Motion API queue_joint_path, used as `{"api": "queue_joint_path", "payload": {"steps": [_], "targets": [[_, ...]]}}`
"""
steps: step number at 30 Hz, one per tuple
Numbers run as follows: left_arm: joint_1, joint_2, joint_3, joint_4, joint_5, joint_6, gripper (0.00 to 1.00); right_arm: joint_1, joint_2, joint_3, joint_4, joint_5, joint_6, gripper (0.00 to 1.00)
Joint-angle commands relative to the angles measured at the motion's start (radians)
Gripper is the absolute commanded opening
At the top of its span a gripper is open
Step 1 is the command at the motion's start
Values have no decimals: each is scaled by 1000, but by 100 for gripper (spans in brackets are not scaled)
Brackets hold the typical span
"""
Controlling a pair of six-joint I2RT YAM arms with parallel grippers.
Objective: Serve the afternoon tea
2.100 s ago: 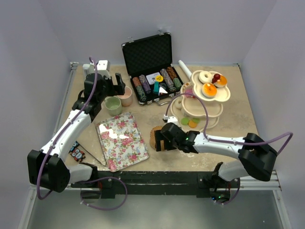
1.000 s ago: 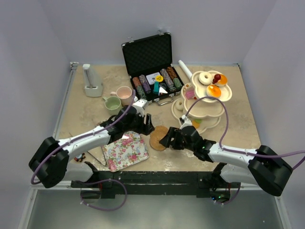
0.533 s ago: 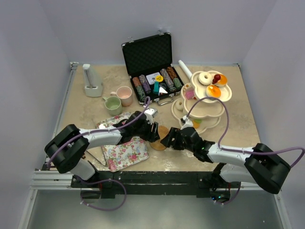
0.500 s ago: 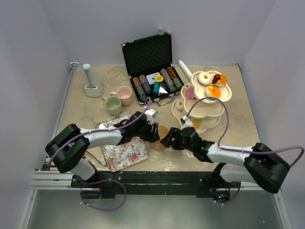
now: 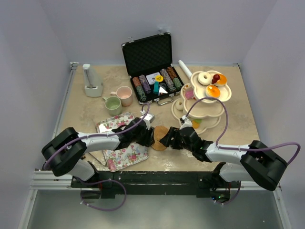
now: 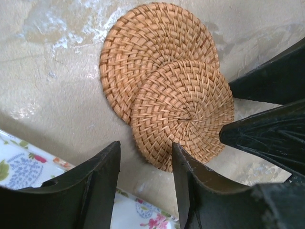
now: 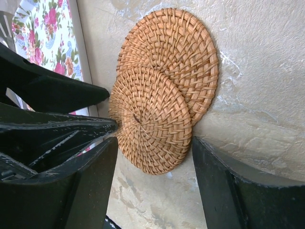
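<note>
Two round woven coasters lie overlapped on the table in front of the arms; the upper one rests partly on the lower one. My left gripper is open at their left edge, with that edge between its fingers. My right gripper is open at their right edge, its jaws straddling the upper coaster without gripping it. The cream three-tier stand at back right carries a donut and small cakes. The pink cup and green cup stand at back left.
The floral tray lies under my left forearm, its corner beside the left fingers. An open black case of poker chips stands at the back. A white holder sits at far back left.
My left arm swung from the cups at the back left down to the coasters, and its jaws narrowed. The right gripper stayed by the coasters and narrowed a little.
</note>
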Motion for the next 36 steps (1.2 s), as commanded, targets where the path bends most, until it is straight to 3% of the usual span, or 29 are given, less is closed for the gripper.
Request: {"api": "queue_joint_path", "payload": {"steps": [1, 14, 27, 36], "targets": [[-4, 19, -31, 57, 39, -41, 50, -5, 6, 0, -9, -16, 52, 67], [-4, 48, -42, 114, 89, -76, 22, -5, -77, 16, -29, -28, 87, 60], [-4, 31, -46, 109, 94, -86, 19, -3, -208, 49, -150, -6, 84, 35], [-4, 18, -46, 111, 101, -83, 18, -2, -217, 69, -173, -5, 67, 11]]}}
